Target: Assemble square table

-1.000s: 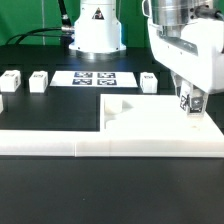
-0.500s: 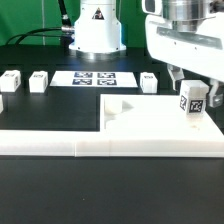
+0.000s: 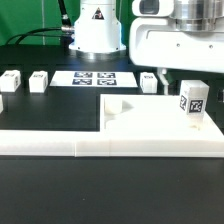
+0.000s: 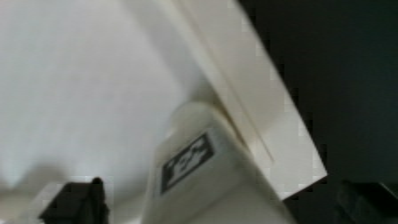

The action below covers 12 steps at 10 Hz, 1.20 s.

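Gripper, now spread, is still around the leg, left upright on the slab at the exterior view's right; probably seated.

Smooth matt white plastic slab

Black bench carries slab, leg posts, marker board, rail.

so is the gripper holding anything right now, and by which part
Nothing is held. The gripper is open around the leg post, which stands upright on the square slab, clear of both fingers.
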Motion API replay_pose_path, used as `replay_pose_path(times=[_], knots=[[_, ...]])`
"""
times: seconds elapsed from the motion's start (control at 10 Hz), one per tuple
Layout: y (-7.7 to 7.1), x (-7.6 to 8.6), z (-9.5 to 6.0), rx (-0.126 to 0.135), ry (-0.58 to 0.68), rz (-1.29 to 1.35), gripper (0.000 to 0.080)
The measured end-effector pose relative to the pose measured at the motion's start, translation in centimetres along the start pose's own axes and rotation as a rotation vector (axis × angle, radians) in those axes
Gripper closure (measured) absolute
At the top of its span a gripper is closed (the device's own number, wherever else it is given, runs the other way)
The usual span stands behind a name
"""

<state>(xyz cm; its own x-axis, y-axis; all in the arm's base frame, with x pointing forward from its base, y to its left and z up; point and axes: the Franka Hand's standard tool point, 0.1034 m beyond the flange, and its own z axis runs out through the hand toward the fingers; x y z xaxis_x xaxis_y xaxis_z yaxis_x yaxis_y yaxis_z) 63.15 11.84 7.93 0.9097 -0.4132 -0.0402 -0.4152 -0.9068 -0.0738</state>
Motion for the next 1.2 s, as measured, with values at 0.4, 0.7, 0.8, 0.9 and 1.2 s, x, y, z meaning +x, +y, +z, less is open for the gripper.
replay_pose_path(times=[0.4,0.7,0.8,0.9,1.2], knots=[[-0.19,0.03,0.40,-0.019,0.013,-0.430,0.0151],[0.18,0.40,0.55,-0.018,0.021,-0.423,0.0151],[0.18,0.40,0.55,-0.018,0.021,-0.416,0.0272],[0.20,0.41,0.55,-0.018,0.021,-0.416,0.0411],[0.20,0.41,0.55,-0.014,0.021,-0.242,0.0511]])
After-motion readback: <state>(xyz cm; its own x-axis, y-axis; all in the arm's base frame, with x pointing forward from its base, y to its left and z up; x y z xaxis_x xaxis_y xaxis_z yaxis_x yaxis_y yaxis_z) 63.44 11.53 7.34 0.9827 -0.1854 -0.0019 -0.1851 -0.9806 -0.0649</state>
